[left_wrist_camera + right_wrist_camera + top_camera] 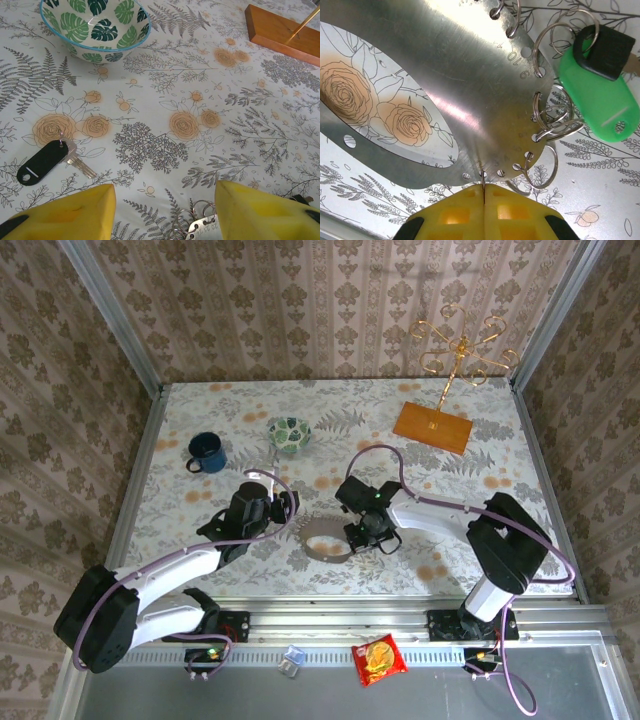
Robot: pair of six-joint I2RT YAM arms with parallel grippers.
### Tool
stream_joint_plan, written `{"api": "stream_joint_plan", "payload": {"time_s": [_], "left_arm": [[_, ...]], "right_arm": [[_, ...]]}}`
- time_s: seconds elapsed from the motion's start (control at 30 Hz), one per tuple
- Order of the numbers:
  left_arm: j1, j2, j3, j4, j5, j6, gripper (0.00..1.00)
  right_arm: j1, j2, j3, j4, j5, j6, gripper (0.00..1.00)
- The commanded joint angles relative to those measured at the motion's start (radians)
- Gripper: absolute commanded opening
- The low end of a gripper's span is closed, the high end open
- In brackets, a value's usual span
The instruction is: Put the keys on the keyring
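The right gripper (484, 192) pinches the keyring (470, 90); the green key (595, 95) seems already on it. The black key (42, 161) lies loose, left of the spread left gripper (165, 210), not yet added.

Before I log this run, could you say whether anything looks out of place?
A red packet lies on the grey ledge in front of the patterned table, off the work surface. It seems unrelated to the job.
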Motion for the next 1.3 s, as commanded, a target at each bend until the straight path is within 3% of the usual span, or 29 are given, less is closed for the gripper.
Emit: {"api": "stream_joint_plan", "payload": {"time_s": [0.0,0.5,0.63,0.83,0.93,1.27], "left_arm": [[-0.005,-0.012,0.001,0.002,-0.018,0.026,0.56],[-0.005,-0.036,-0.02,-0.001,-0.017,0.021,0.56],[-0.004,-0.038,-0.025,0.001,-0.018,0.017,0.55],[-0.007,-0.046,-0.026,-0.002,-0.021,0.012,0.55],[-0.006,-0.059,-0.021,-0.015,-0.02,0.022,0.55],[-0.034,-0.187,0.025,-0.08,0.011,0.218,0.53]], "right_arm": [[0.008,0.022,0.031,-0.038,0.017,-0.017,0.0],[0.019,0.066,0.049,-0.045,0.013,-0.018,0.19],[0.02,0.067,0.054,-0.049,0.017,-0.021,0.16],[0.02,0.048,0.055,-0.062,0.029,-0.033,0.0],[0.02,0.015,0.062,-0.078,0.046,-0.06,0.0],[0.016,-0.339,-0.013,0.131,0.038,-0.298,0.0]]}}
